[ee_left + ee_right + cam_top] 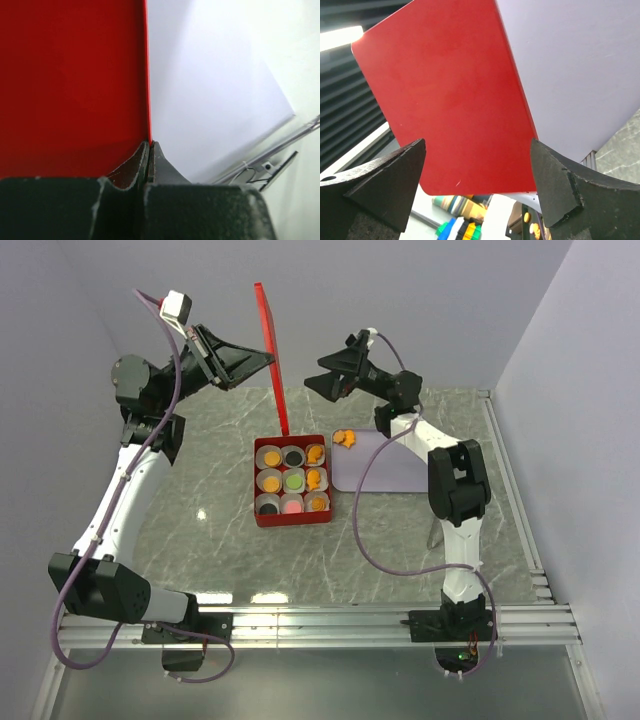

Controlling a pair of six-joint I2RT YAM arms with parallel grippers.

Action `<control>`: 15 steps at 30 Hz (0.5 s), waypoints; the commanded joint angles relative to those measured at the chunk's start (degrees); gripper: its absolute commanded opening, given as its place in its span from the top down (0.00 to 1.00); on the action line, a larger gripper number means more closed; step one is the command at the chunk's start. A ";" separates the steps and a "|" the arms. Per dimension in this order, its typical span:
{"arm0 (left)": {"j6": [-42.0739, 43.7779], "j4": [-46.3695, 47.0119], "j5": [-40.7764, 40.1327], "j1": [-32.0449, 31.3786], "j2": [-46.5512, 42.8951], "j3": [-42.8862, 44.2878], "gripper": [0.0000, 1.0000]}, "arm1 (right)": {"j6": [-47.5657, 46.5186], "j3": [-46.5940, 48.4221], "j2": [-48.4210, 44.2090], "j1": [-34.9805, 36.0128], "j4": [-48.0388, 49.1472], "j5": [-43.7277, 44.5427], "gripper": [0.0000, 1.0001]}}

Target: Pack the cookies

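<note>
The cookies sit in white paper cups inside the red box: orange, black, green and pink pieces. A few loose orange cookies lie on the lavender tray. My left gripper is shut on the red lid and holds it upright on edge, raised above the box's back wall. In the left wrist view the lid is pinched between the jaws. My right gripper is open and empty, just right of the lid, facing its flat side.
The marble table carries the box in the middle and the tray to its right. A grey wall stands behind. A metal rail runs along the table's right edge.
</note>
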 commanded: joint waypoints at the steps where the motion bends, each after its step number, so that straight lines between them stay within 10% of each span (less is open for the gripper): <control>1: -7.58 14.95 1.29 -0.34 -0.96 -0.38 1.00 | 10.83 2.78 -0.39 2.32 12.97 0.76 0.08; 15: -17.70 27.26 -0.02 -0.61 -1.57 -2.22 1.00 | 15.74 7.18 2.25 5.93 16.83 2.52 0.07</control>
